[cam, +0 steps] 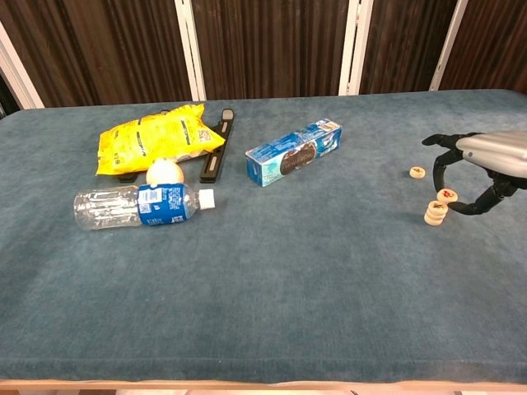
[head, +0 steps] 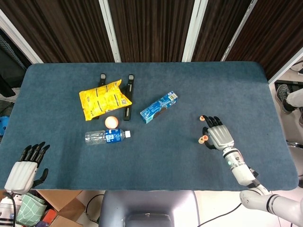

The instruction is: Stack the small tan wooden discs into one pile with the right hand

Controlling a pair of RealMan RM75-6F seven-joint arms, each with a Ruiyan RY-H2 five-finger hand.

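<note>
A short pile of tan wooden discs [cam: 435,214] stands at the right of the table; in the head view the pile [head: 200,140] lies just left of my right hand. A single disc [cam: 417,172] lies flat a little farther back, also visible from above [head: 200,117]. My right hand [cam: 486,164] [head: 220,137] arches over the pile and pinches one disc with a red mark [cam: 447,196] between thumb and a finger, just above and right of the pile's top. My left hand [head: 23,168] hangs off the near-left corner, fingers straight, holding nothing.
A blue carton [cam: 294,152] lies mid-table. To the left are a yellow snack bag [cam: 156,136], a small ball [cam: 163,172], a plastic bottle on its side [cam: 140,206] and two black bars [cam: 216,148]. The table's right edge [head: 279,118] runs well away from the discs.
</note>
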